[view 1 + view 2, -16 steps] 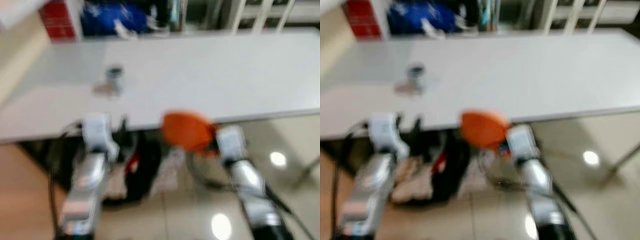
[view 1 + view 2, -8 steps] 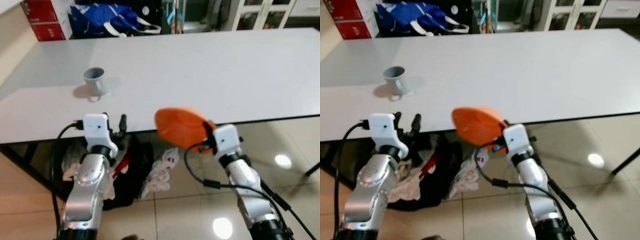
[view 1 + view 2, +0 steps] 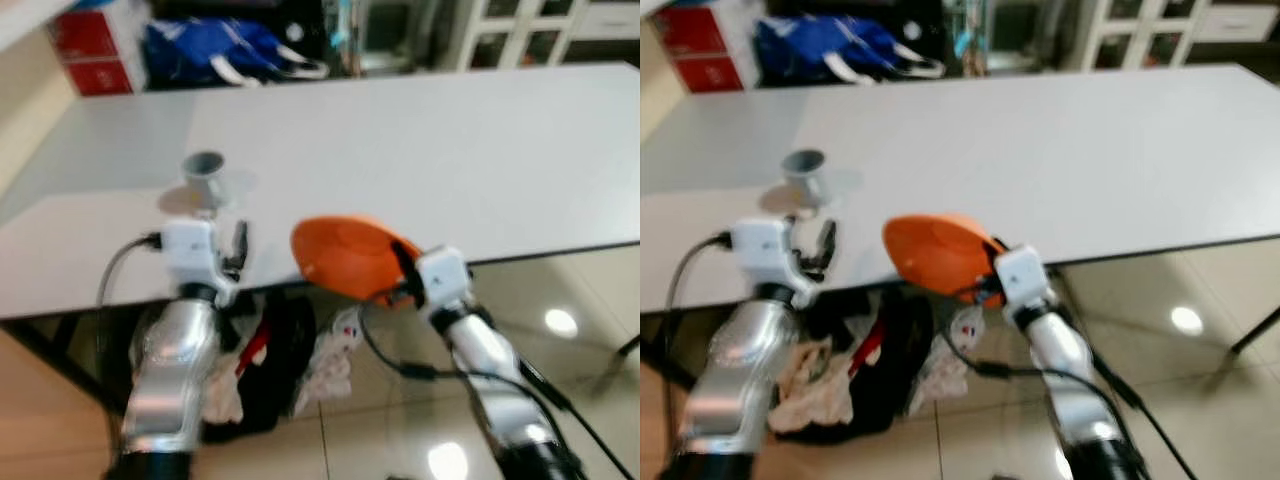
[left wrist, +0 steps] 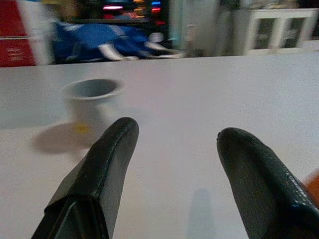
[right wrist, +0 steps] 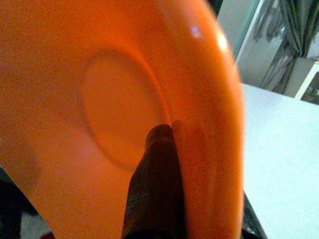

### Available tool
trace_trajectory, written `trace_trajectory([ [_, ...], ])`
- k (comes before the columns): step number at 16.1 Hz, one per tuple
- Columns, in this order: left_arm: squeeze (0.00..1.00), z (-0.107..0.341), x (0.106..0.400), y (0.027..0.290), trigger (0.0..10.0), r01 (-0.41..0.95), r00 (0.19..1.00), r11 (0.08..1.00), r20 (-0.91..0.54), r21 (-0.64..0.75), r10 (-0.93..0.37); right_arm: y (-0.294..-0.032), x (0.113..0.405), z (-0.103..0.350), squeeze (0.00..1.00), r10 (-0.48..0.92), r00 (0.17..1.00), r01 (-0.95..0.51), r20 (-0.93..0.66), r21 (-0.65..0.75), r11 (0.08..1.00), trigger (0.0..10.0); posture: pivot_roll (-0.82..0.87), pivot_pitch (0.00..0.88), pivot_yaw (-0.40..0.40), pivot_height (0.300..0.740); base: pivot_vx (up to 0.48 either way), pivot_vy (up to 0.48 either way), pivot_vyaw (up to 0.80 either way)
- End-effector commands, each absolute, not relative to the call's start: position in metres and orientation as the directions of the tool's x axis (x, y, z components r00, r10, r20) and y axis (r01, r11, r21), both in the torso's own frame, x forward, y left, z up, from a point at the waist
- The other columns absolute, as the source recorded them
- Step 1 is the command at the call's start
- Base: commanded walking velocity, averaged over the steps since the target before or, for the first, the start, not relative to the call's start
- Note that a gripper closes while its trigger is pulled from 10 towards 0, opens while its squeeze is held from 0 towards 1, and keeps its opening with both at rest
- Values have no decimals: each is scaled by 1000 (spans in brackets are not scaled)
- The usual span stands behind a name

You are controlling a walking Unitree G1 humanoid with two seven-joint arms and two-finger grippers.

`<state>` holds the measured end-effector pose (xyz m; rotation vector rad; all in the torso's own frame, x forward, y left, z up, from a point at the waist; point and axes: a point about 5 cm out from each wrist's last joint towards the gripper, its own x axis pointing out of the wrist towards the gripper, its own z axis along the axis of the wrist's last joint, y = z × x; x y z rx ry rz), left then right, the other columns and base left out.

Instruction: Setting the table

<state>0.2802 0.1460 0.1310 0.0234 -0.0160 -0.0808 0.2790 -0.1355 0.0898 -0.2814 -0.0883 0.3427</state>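
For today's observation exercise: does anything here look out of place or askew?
The orange plate in the right gripper is tilted, at the table edge. The cup stands upright. Clothes lie heaped under the table.

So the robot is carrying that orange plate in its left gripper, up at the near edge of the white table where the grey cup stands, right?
Not quite: the orange plate is in the right gripper, not the left. The left eye view shows it on the right arm, and the right wrist view shows a finger against the plate. The left gripper is open, holding nothing. The rest stands: white table, grey cup.
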Motion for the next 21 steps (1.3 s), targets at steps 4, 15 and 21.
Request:
trace_trajectory([
  [4, 0, 131, 282, 149, 10000, 90, 996, 995, -7, 44, -90, -132, 286, 101, 0, 326, 942, -291, 86, -279, 915, 0, -20, 0, 36, 740, 480, 0, 0],
  [15, 0, 135, 280, 147, 10000, 83, 996, 995, 8, 58, -84, -99, 327, 157, 0, 417, 886, -392, 204, -152, 907, 0, 7, 0, 34, 740, 131, 0, 0],
  [21, 0, 135, 274, 148, 10000, 80, 997, 995, 1, 52, -80, -100, 379, 208, 0, 313, 920, -351, 237, 140, 926, 0, 46, 0, 22, 740, 0, 0, 0],
])
